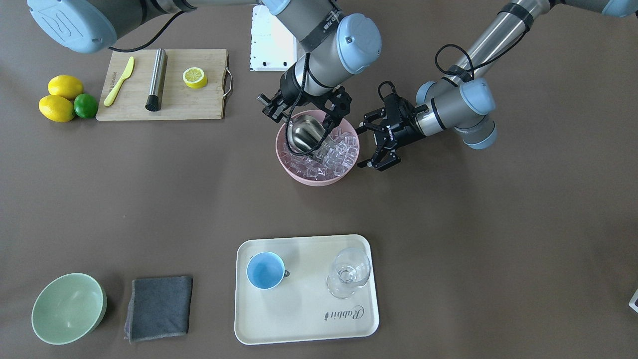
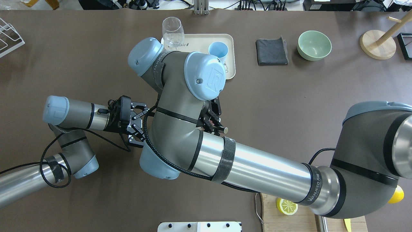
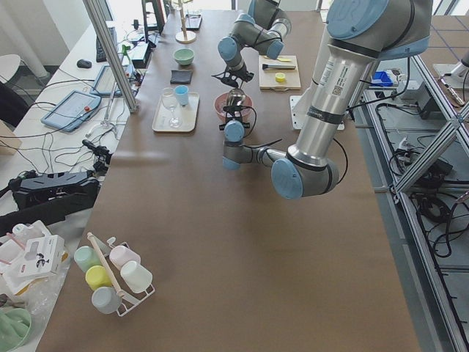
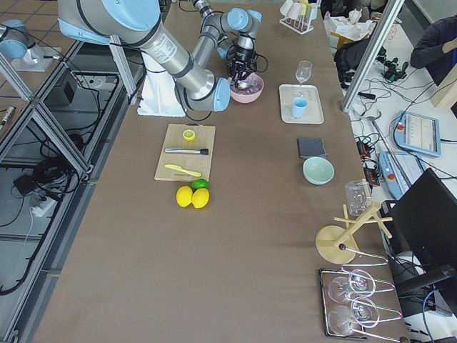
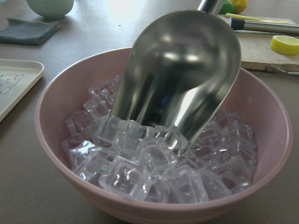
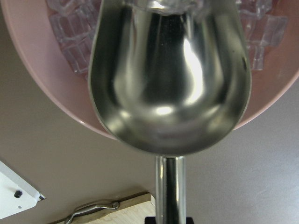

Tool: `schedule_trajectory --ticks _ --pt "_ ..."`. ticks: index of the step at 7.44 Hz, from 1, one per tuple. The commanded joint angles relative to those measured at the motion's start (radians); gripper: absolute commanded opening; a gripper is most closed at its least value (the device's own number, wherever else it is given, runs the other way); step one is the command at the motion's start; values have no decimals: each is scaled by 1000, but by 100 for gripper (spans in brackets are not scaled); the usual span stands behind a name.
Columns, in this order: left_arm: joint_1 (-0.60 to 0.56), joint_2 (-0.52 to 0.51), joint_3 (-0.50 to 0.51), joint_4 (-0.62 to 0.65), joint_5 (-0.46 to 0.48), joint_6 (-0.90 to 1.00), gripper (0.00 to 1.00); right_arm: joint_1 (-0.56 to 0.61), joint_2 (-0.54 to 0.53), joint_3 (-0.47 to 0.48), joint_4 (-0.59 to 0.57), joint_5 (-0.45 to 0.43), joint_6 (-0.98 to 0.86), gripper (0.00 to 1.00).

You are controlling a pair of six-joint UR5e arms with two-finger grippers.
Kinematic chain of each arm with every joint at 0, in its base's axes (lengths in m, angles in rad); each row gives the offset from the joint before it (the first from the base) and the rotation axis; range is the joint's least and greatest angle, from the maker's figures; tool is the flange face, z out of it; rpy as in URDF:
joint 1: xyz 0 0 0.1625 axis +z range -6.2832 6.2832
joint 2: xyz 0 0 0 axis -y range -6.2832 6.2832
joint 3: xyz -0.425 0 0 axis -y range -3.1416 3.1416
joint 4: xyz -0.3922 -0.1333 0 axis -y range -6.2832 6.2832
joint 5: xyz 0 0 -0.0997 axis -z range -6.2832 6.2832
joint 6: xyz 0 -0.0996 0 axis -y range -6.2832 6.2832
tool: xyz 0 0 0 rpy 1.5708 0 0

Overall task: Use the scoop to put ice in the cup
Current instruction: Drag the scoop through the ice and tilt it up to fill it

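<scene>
A shiny steel scoop (image 1: 304, 132) has its handle in my shut right gripper (image 1: 304, 112). It tilts down into a pink bowl (image 1: 304, 177), its front lip pushed into the clear ice cubes (image 1: 334, 154). In the left wrist view, the scoop (image 5: 182, 70) rests on the ice (image 5: 154, 163); its trough (image 6: 168, 79) looks empty in the right wrist view. My left gripper (image 1: 371, 145) stands open just beside the bowl's rim, with nothing between its fingers. The light-blue cup (image 1: 265, 269) stands empty on a cream tray (image 1: 304, 329), well away from the bowl.
A clear stemmed glass (image 1: 349, 271) shares the tray. A pale green bowl (image 1: 67, 309) and a grey cloth (image 1: 159, 308) lie beside it. A wooden cutting board (image 1: 199, 107) carries a lemon half, a steel rod and a yellow knife, with two lemons and a lime (image 1: 85, 105) beside it.
</scene>
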Motion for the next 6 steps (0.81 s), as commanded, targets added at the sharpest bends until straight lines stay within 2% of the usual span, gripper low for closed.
schedule_trajectory --ticks 1,4,6 --pt "0 0 0 0 -2 0 98 0 -31 22 65 5 0 0" --pt "0 0 0 0 -2 0 98 -2 -100 107 134 16 -3 0" --pt "-1 2 0 0 -5 0 98 -2 -119 111 189 17 -1 0"
